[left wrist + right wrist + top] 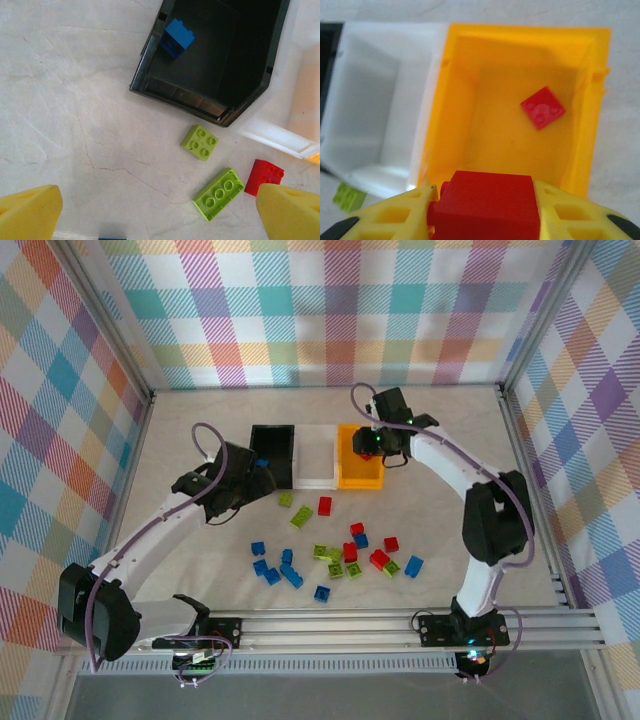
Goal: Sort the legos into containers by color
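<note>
**Task status.** The sort is judged to be at an early stage.

- One blue brick sits inside the black bin, ahead of the left pincer and against the bin's left wall.
- One square red brick lies on the floor of the orange bin, below and ahead of the right pincer.
- The white bin stands just left of the right pincer. Green sorting appears not to have begun, since every lime brick visible lies on the table.
- The loose bricks, roughly twenty in blue, red and lime, lie scattered behind both pincers, toward the arm bases. Almost all of the work is left.

**Right pincer.** The jaws are pressed against the sides of the gripped red brick, which fills the gap between them. The pincer hangs above the near edge of the orange bin, with the bin's open mouth directly ahead and below. The likely next step is to release the brick there.

**Left pincer.** The yellow fingers are spread wide and carry nothing. They hover above bare table just short of the black bin.

- A square lime brick lies ahead of the pincer, between it and the bin.
- A long lime brick lies nearer, toward the right finger.
- A second red brick lies just beside the right finger's tip.
</note>
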You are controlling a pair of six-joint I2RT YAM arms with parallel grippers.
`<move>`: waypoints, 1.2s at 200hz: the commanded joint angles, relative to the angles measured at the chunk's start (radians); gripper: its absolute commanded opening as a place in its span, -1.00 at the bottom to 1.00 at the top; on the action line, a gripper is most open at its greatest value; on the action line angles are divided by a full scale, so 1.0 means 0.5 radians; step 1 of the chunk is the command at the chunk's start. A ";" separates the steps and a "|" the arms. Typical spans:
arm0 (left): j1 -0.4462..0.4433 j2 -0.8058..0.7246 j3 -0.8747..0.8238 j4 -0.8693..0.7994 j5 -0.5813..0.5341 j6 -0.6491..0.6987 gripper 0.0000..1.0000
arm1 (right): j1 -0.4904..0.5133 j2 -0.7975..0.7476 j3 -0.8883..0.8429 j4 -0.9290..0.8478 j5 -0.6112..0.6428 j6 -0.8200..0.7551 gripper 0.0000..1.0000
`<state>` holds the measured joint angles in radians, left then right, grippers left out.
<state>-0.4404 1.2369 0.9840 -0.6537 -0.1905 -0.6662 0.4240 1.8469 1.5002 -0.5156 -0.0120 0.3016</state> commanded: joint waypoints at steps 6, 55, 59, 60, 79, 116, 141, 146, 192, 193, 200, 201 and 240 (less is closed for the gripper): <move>0.031 -0.090 -0.043 -0.090 0.027 -0.001 0.98 | -0.045 0.255 0.163 -0.087 -0.108 -0.043 -0.23; 0.035 -0.115 -0.041 -0.107 0.033 0.012 0.99 | -0.108 0.396 0.304 -0.175 -0.041 -0.041 -0.23; 0.034 -0.115 -0.039 -0.104 0.034 0.010 0.99 | -0.114 0.396 0.305 -0.176 -0.040 -0.044 -0.22; 0.036 -0.115 -0.040 -0.104 0.036 0.010 0.99 | -0.117 0.396 0.304 -0.175 -0.040 -0.046 -0.22; 0.035 -0.111 -0.044 -0.096 0.057 0.012 1.00 | -0.121 0.396 0.330 -0.181 -0.044 -0.084 -0.08; 0.037 -0.121 -0.044 -0.139 0.045 0.004 1.00 | -0.076 0.320 0.353 -0.124 -0.136 -0.137 0.21; 0.037 -0.139 -0.038 -0.203 0.047 -0.005 1.00 | -0.062 0.227 0.368 -0.102 -0.184 -0.098 0.25; 0.037 -0.145 -0.038 -0.217 0.046 -0.007 1.00 | -0.060 0.201 0.361 -0.096 -0.203 -0.092 0.25; -0.016 -0.106 -0.177 -0.329 0.149 0.013 0.76 | 0.060 -0.064 0.062 0.018 -0.188 -0.076 0.25; -0.022 -0.105 -0.183 -0.327 0.151 0.012 0.76 | 0.062 -0.070 0.051 0.025 -0.188 -0.076 0.25; -0.062 -0.116 -0.235 -0.308 0.166 -0.006 0.73 | 0.080 -0.106 -0.020 0.058 -0.192 -0.066 0.25; -0.067 -0.117 -0.242 -0.302 0.169 -0.010 0.73 | 0.083 -0.110 -0.030 0.061 -0.193 -0.063 0.25; -0.239 -0.060 -0.493 -0.170 0.207 -0.139 0.62 | 0.115 -0.232 -0.336 0.210 -0.249 -0.002 0.24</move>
<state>-0.5316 1.1893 0.7979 -0.7570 -0.1196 -0.6903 0.4839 1.7527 1.4147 -0.4641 -0.1078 0.2718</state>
